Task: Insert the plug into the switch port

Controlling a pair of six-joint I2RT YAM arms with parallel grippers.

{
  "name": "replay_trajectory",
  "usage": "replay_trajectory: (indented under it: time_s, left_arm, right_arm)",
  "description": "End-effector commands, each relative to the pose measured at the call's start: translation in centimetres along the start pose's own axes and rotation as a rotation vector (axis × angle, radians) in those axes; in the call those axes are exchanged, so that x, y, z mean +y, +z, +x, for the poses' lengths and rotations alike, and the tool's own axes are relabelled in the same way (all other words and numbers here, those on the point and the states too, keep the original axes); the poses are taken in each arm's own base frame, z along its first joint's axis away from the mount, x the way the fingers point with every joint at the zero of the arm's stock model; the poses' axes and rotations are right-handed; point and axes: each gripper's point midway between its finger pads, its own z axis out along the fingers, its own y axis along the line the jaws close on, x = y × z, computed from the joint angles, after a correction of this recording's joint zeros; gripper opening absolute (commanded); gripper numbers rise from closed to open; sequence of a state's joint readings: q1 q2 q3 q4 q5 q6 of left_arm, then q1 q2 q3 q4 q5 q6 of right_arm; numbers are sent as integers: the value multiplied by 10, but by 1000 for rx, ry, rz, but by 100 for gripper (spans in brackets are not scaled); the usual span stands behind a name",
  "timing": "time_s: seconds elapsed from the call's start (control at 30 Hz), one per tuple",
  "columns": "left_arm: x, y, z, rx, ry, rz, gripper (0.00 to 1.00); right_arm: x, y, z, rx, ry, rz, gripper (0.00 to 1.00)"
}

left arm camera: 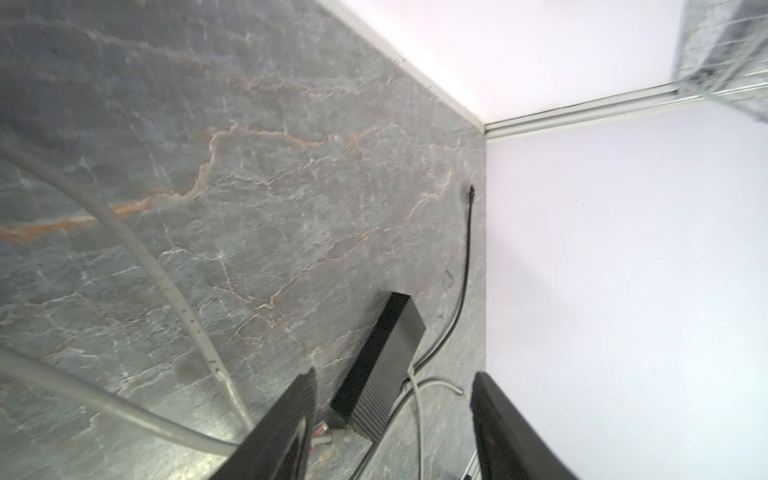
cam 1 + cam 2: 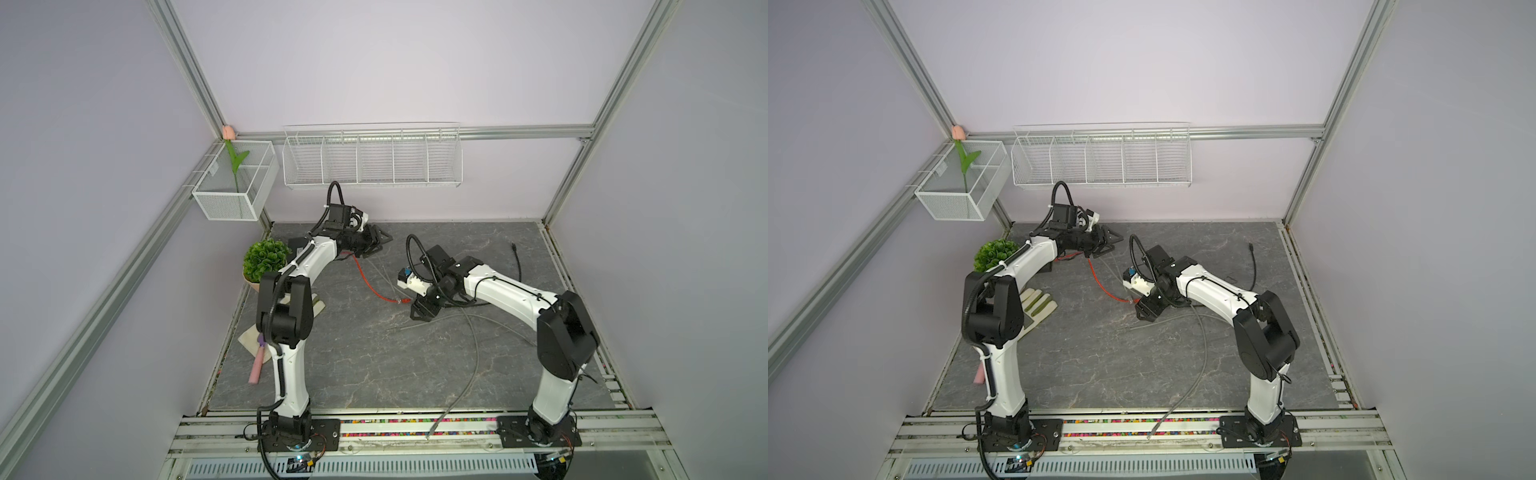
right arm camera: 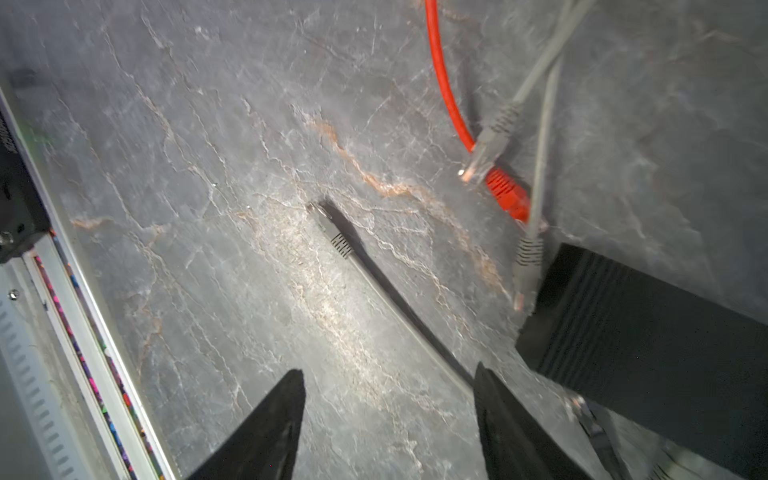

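My right gripper [image 3: 388, 370] hangs spread, empty; a grey cable [image 3: 338, 243], red plug [image 3: 507, 193] and grey plug [image 3: 486, 149] crowd the switch [image 3: 644, 340]; left gripper [image 1: 395, 376] likewise spread

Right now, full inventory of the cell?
switch: 1, black, table, right of centre
red cable: 1, red, table centre
grey cables: at least 2, grey, table centre and front
black cable: 1, black, far right
potted plant: 1, green, table left
glove: 1, cream, table left
pink tool: 1, pink, left edge
wire rack: 1, white, back wall
mesh basket: 1, white, left corner, holding tulip
left gripper: 1, black, open, far centre
right gripper: 1, black, open, beside red plug
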State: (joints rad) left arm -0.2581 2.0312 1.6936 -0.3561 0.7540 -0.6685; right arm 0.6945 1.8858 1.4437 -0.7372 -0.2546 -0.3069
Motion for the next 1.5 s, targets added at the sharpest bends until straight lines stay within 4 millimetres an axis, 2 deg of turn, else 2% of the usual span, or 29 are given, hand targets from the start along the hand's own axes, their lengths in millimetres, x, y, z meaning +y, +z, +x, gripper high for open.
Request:
replay_trajectory:
  time_s: [0.0,0.17,0.3,0.43,0.6,0.7,0.83,0.9,1.0,1.1,1.27,1.47]
  left_arm:
    - [-34,-26,-10,-67,-5,100,61]
    - [-42,-59,-13,-126,-13,128,61]
    - [-44,-69,-8,-129,-4,121,61]
    - [-46,-75,-5,-136,15,105,61]
    - [-48,-79,-4,-143,25,96,61]
    - [-51,-83,-4,-147,36,91,61]
    - [-52,-86,-3,-154,46,79,61]
    - [-57,-91,-6,-169,58,81,61]
    - [-67,-99,-12,-191,84,79,61]
    - [-84,-110,-21,-224,111,94,61]
    - [-114,-134,-37,-310,145,135,61]
    - [-143,-148,-49,-359,153,226,62]
  right_arm:
    - [5,21,1,32,-85,-30,68]
    - [3,40,2,54,-109,-24,68]
    - [11,55,5,97,-161,10,68]
    - [3,77,16,161,-188,111,64]
    - [-8,92,28,223,-172,158,37]
    - [-11,94,27,228,-178,169,26]
    - [-15,92,16,207,-179,198,7]
    - [-17,85,4,167,-181,216,7]
    - [-19,62,-22,90,-196,252,7]
    - [-24,24,-54,-5,-212,300,7]
    - [-35,-66,-103,-225,-188,384,7]
    - [-33,-169,-150,-514,-170,431,7]
